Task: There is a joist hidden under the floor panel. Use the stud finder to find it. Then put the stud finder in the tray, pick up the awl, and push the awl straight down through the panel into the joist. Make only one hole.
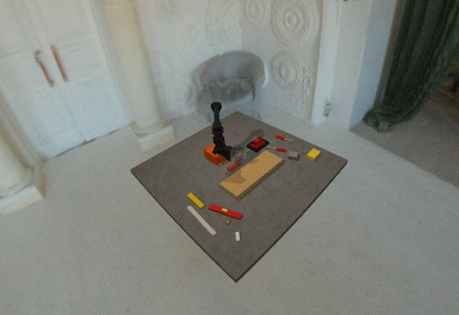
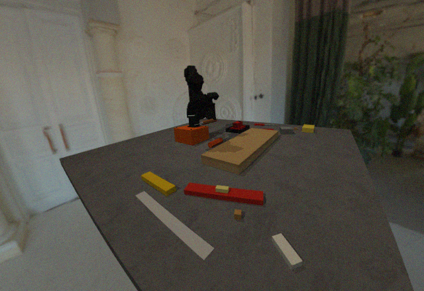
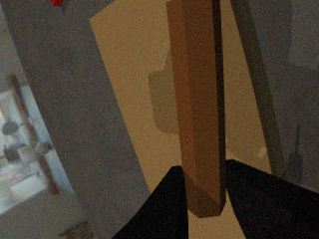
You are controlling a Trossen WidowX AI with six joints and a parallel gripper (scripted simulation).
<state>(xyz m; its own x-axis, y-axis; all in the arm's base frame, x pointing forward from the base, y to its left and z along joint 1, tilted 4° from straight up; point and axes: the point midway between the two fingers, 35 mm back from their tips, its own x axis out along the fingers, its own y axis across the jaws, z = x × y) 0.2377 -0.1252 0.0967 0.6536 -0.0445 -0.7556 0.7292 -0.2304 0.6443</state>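
My gripper (image 3: 202,173) is shut on the orange-brown handle of the awl (image 3: 199,100) (image 2: 209,121). The handle runs up the wrist view in front of the panel; its point cannot be made out there. In the exterior view the handle looks roughly level, beside the arm. The tan floor panel (image 1: 257,172) (image 2: 246,145) (image 3: 130,90) lies flat, with the arm's shadow on it. The red stud finder (image 1: 257,142) (image 2: 237,124) sits in the black tray (image 1: 253,150) behind the panel. The joist is hidden, and no hole can be made out.
An orange block (image 1: 211,156) (image 2: 191,134) is at the arm's foot. An orange-handled tool (image 1: 232,166) (image 2: 215,142) lies between it and the panel. A red level (image 1: 232,213) and yellow bar (image 1: 195,200) lie in front. Red-handled tools, a grey block (image 1: 293,155) and yellow block (image 1: 313,153) lie behind.
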